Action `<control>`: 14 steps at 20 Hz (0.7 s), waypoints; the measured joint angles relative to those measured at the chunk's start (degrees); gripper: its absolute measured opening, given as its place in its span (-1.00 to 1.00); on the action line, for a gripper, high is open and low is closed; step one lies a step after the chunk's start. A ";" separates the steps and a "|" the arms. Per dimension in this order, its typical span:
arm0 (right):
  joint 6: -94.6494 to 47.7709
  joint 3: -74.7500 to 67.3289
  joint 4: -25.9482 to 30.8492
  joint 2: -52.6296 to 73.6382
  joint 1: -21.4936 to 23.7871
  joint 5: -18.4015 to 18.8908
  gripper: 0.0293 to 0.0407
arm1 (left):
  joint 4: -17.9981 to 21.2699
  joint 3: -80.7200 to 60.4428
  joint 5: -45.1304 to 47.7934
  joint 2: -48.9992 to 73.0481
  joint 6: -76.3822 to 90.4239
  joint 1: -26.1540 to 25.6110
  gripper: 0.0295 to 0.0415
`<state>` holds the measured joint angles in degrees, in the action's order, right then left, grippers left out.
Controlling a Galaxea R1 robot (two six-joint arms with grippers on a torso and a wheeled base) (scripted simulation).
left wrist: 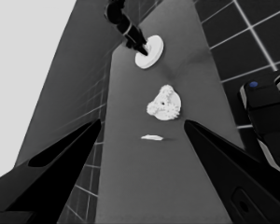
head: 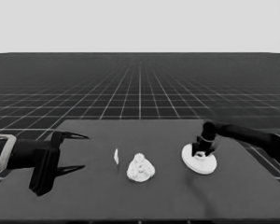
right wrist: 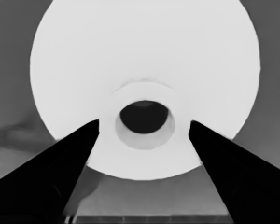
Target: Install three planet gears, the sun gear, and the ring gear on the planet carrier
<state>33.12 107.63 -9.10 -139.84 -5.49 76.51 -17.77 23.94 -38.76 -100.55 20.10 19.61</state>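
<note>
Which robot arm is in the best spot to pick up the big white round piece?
The right one. Its gripper hangs open right over the larger round part, fingers either side of its hole; the left gripper waits at the table's left end.

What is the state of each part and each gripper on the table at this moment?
Larger round part: flat on the table's right side, under the right gripper.
Right gripper: over the larger round part's centre hole, fingers open.
Smaller round part: at the table's middle, with gears on top.
Thin white piece: beside the smaller round part, apart from it.
Left gripper: waiting over the table's left end, fingers open, holding nothing.
</note>
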 joint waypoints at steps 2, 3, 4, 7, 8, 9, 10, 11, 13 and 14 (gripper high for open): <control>-0.14 0.36 -0.10 -0.17 -0.23 -0.26 0.61 | 0.00 0.00 0.00 0.00 0.00 0.00 0.49; -0.16 0.43 -0.12 -0.21 -0.28 -0.31 0.61 | 0.00 0.00 0.00 0.00 0.00 0.00 0.49; -0.18 0.48 -0.13 -0.23 -0.30 -0.35 0.61 | 0.00 0.00 0.00 0.00 0.00 0.00 0.49; -0.20 0.53 -0.15 -0.24 -0.31 -0.37 -0.03 | 0.00 0.00 0.00 0.00 0.00 0.00 0.49; -0.20 0.53 -0.15 -0.25 -0.31 -0.37 -0.03 | 0.00 0.00 0.00 0.00 0.00 0.00 0.49; -0.20 0.53 -0.15 -0.25 -0.31 -0.37 -0.03 | 0.00 0.00 0.00 0.00 0.00 0.00 0.49; -0.20 0.53 -0.15 -0.25 -0.31 -0.37 -0.03 | 0.00 0.00 0.00 0.00 0.00 0.00 0.49; -0.20 0.54 -0.15 -0.25 -0.31 -0.37 -0.03 | 0.00 0.00 0.00 0.00 0.00 0.00 0.49; -0.20 0.54 -0.15 -0.25 -0.31 -0.37 -0.03 | 0.00 0.00 0.00 0.00 0.00 0.00 0.49; -0.20 0.54 -0.15 -0.25 -0.31 -0.38 -0.03 | 0.00 0.00 0.00 0.00 0.00 0.00 0.49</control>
<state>32.92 108.16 -9.24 -140.09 -5.80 76.14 -17.77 23.94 -38.76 -100.55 20.10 19.61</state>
